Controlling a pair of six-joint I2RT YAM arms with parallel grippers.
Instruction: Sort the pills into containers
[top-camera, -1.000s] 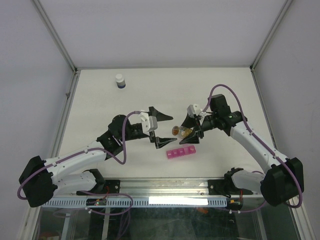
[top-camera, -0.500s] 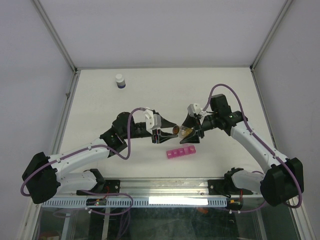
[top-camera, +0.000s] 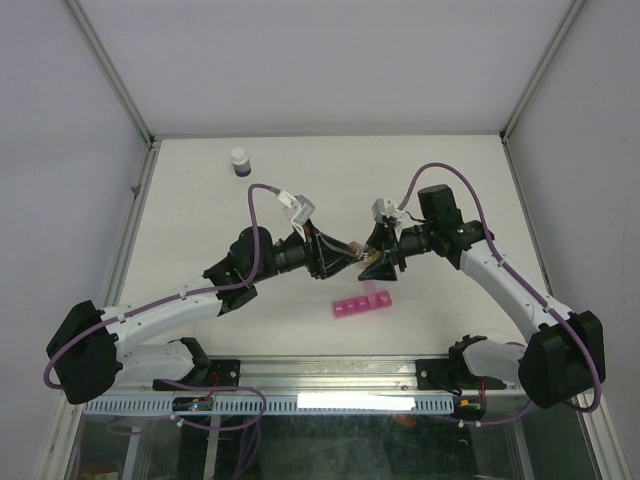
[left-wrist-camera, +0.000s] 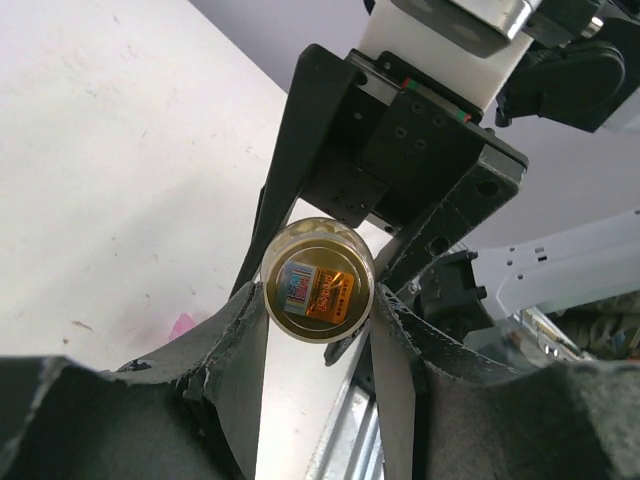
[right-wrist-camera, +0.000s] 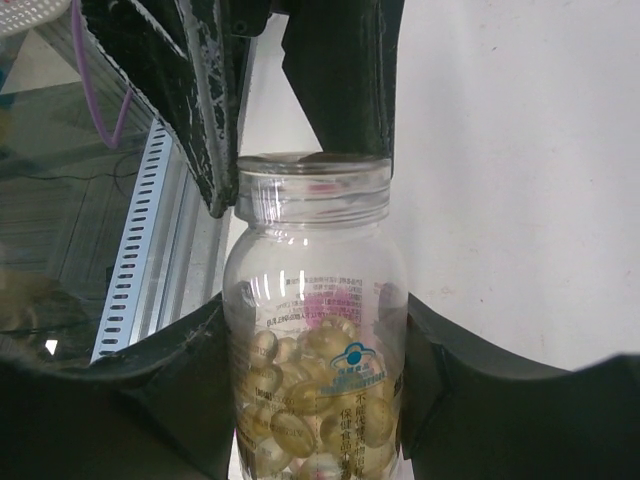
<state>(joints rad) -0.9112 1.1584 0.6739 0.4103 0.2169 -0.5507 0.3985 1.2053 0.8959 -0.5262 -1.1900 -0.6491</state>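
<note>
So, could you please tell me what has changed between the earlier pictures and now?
The left gripper, open and apart from the others a second ago, swung right and closed on the top end of the pill bottle that the right gripper holds. The right gripper kept its grip and barely moved. The pink pill box and the white-capped bottle stayed where they were.

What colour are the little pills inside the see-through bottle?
Golden yellow. The pills in the bottle show best in the right wrist view.

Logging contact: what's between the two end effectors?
A clear pill bottle, top view: right end effector holds its body, left end effector its top.
</note>
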